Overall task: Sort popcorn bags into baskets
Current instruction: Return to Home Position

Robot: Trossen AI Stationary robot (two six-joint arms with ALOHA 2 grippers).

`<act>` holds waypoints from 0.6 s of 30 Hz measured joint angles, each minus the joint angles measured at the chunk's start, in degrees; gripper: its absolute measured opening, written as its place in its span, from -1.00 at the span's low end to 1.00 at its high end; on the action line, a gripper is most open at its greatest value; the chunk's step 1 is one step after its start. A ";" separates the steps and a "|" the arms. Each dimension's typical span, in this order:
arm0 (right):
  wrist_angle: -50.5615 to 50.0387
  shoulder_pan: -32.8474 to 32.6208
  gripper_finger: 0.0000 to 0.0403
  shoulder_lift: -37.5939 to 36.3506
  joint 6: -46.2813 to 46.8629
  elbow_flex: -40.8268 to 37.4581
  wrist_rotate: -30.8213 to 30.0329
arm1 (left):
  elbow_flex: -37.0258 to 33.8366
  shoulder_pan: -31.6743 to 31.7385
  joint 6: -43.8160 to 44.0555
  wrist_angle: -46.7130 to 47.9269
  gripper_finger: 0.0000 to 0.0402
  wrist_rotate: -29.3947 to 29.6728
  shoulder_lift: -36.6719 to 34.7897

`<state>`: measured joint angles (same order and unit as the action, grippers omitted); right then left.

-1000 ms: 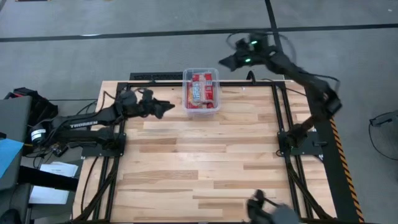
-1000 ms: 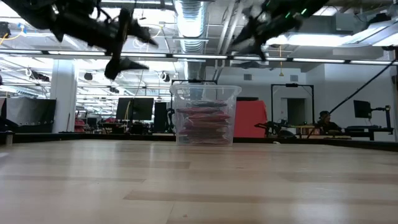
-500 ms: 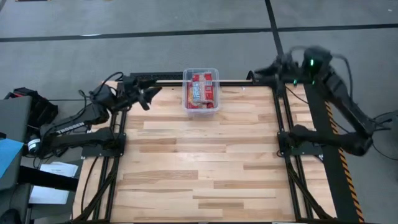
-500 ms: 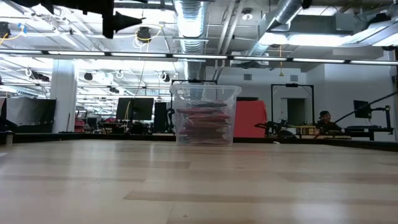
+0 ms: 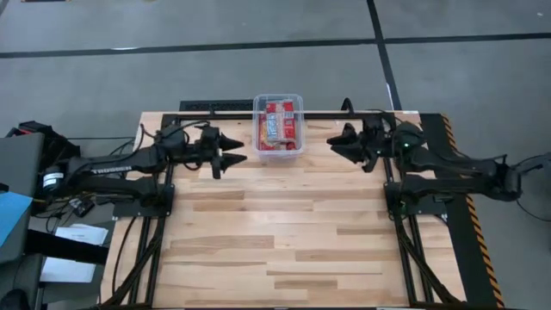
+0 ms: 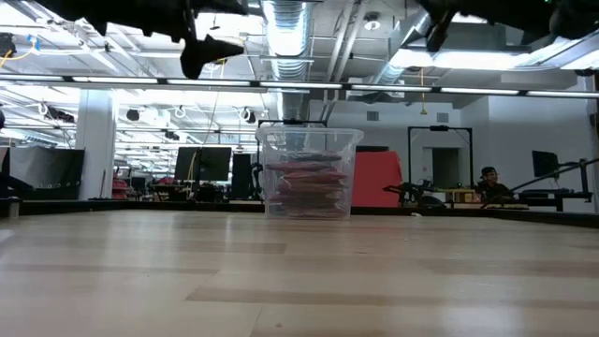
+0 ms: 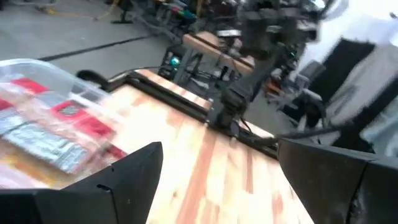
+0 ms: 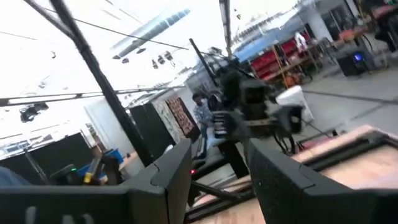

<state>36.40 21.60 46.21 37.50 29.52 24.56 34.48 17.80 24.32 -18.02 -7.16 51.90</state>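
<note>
The clear bin stands at the middle of the table's far edge, resting on its base. Several red popcorn bags lie stacked flat inside it; they also show in the low view and the left wrist view. My left gripper hovers open just left of the bin, fingers pointing toward it, high above the table. My right gripper hovers open to the bin's right, pointing left toward it. No bag lies on the table outside the bin.
Bare wooden table stretches from the bin to the near edge. Black frame rails run along the table's left, right and far sides. Beyond the table, a person sits in the room behind.
My right arm swung from beyond the table's far edge, out to the right, then down and in over the table, ending right of the bin. My left gripper drew back toward the far-left corner, then returned to the bin's left side. Bin and bags stayed put.
</note>
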 joint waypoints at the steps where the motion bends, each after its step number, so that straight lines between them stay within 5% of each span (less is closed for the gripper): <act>1: -0.47 0.63 -0.11 -1.28 0.04 0.02 0.60 | 0.00 0.98 0.83 -0.21 0.53 -0.25 0.09; 7: -9.89 6.58 -0.11 -14.40 -0.80 0.11 3.58 | 0.00 9.77 1.08 6.13 0.53 -6.60 -8.01; 12: -25.81 11.04 -0.08 -27.57 -4.65 0.16 -0.46 | -2.54 9.98 -0.92 18.11 0.53 6.94 -19.30; 18: -37.34 12.79 -0.06 -38.00 -6.35 -1.32 -3.88 | -18.31 3.77 4.25 8.10 0.53 14.15 -30.63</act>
<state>-0.94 34.39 8.21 31.15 28.19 20.68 16.17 21.57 28.57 -9.93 6.99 21.27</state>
